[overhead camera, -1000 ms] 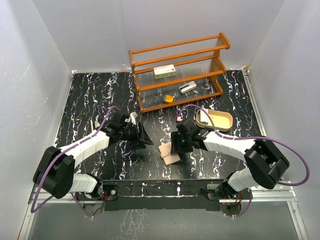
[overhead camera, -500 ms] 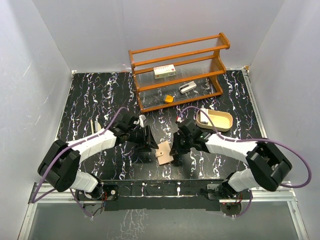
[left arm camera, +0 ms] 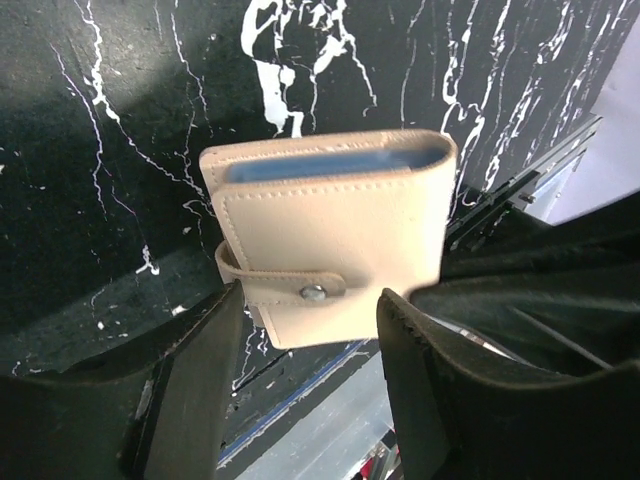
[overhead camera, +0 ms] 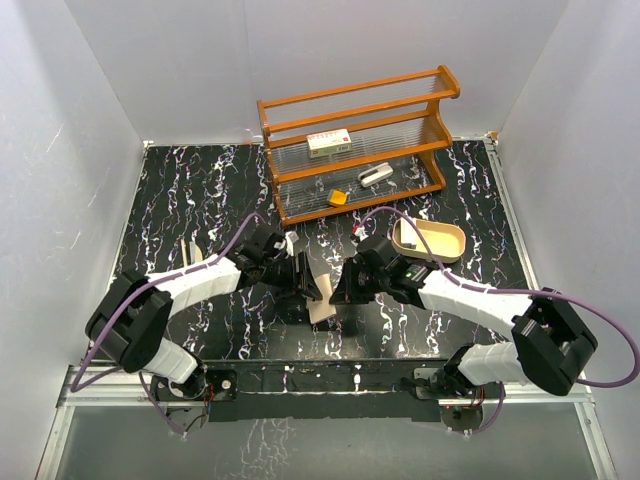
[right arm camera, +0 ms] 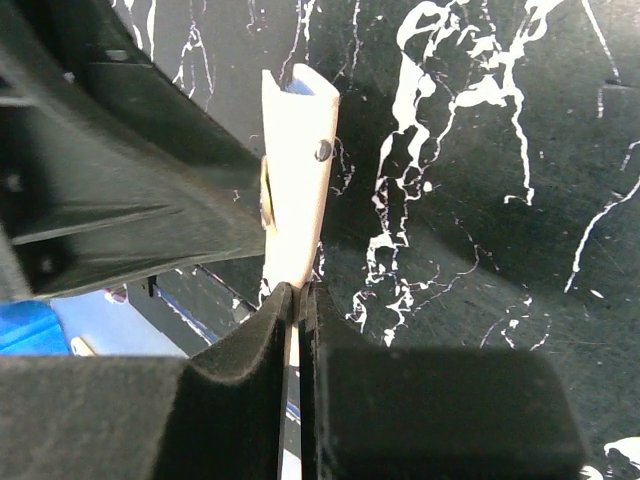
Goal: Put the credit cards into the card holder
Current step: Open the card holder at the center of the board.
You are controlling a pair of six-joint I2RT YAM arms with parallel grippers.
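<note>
While both arms meet low over the table (overhead camera: 180, 200), I see the card holder (left arm camera: 335, 220) folded with its strap snapped. Its near end sits between the open fingers (left arm camera: 200, 370) of the left gripper (left arm camera: 310, 300), and its open edge points away from that wrist. A blue strip (left arm camera: 320, 165) shows inside that far edge; I cannot tell whether it is a card. Just ahead of the right gripper (right arm camera: 297, 290) the holder stands edge-on, and those pads (right arm camera: 250, 350) are pinched tight on its nearest thin edge.
</note>
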